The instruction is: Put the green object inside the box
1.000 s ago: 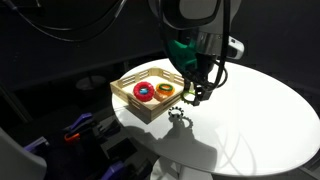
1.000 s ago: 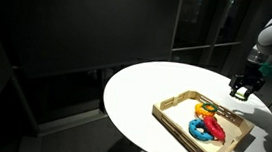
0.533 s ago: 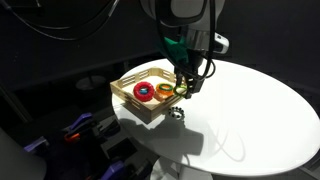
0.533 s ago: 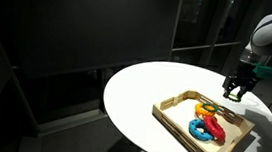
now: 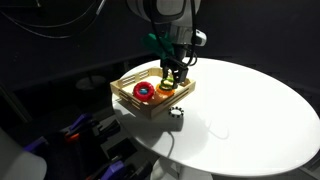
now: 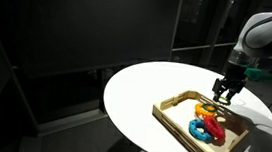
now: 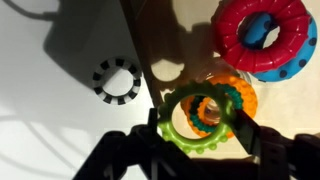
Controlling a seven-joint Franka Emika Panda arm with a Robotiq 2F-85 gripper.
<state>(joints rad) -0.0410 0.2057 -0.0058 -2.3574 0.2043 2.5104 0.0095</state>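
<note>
My gripper (image 7: 198,122) is shut on the light-green ring with a bumpy rim (image 7: 178,127) and holds it above the box. The box is a shallow light-wood tray, seen in both exterior views (image 5: 127,93) (image 6: 172,116). In the wrist view its floor (image 7: 180,45) lies under the ring. An orange ring with a teal inner ring (image 7: 243,97) lies in the box right below the green ring. The gripper shows over the box in both exterior views (image 5: 170,80) (image 6: 221,91).
A red ring on top of a blue ring (image 7: 262,35) lies in the box. A black-and-white beaded ring (image 7: 118,80) lies on the white round table (image 5: 250,110) just outside the box, near the table's edge (image 5: 176,113).
My gripper has carried the green ring from above the table beside the box to above the box's inside. The beaded ring has stayed on the table.
</note>
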